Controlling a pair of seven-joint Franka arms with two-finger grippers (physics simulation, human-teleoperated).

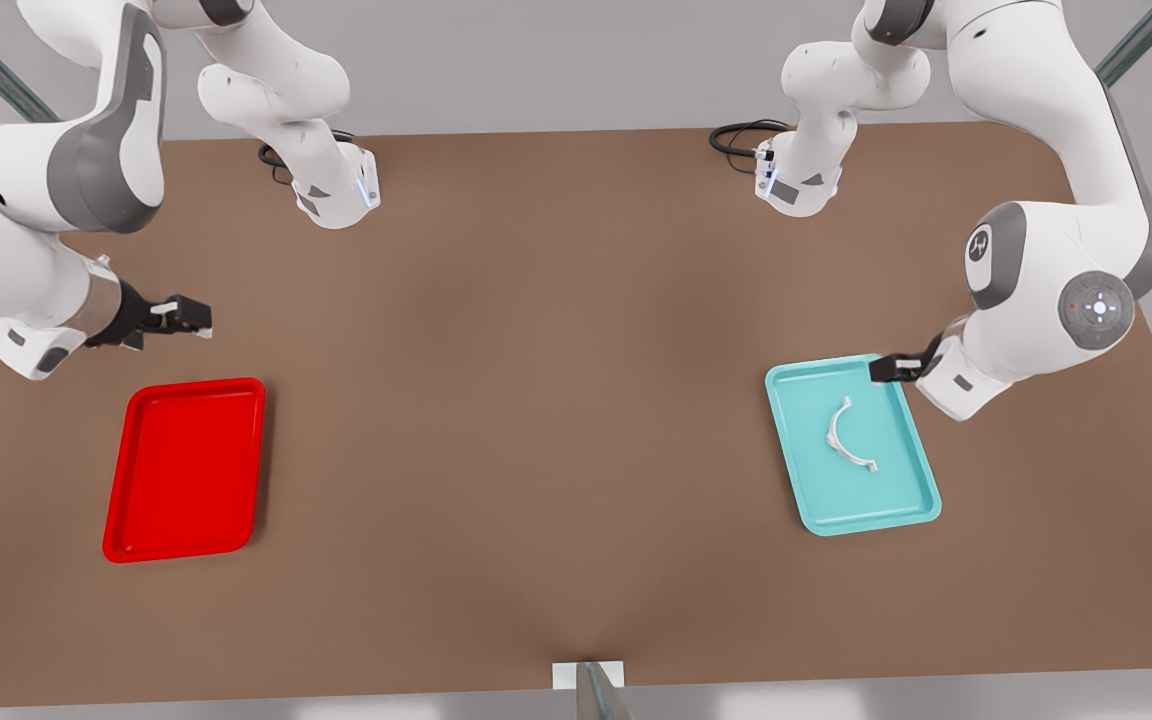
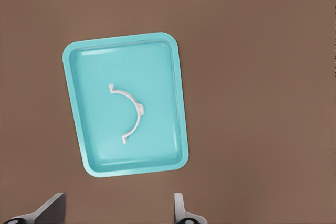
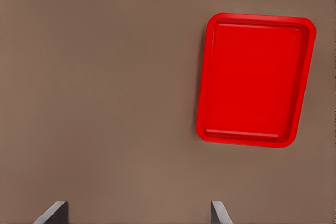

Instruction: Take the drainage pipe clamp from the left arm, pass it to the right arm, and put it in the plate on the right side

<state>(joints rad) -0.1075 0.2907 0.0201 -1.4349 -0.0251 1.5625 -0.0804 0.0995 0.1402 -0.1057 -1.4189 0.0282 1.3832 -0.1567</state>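
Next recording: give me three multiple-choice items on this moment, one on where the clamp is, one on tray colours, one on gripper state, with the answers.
1. Where does the drainage pipe clamp lie?
A. in the red tray
B. in the teal tray
C. on the bare table

2. Which trays are on the table?
A. one red, one teal
B. two red
C. two teal

3. What is the left gripper doing?
A. gripping the clamp
B. shut and empty
C. open above the teal tray

Answers: 1 B, the white strap rests on the teal floor. 2 A, the red tray and the teal one lie apart. 3 C, its fingers stand spread with nothing between them.
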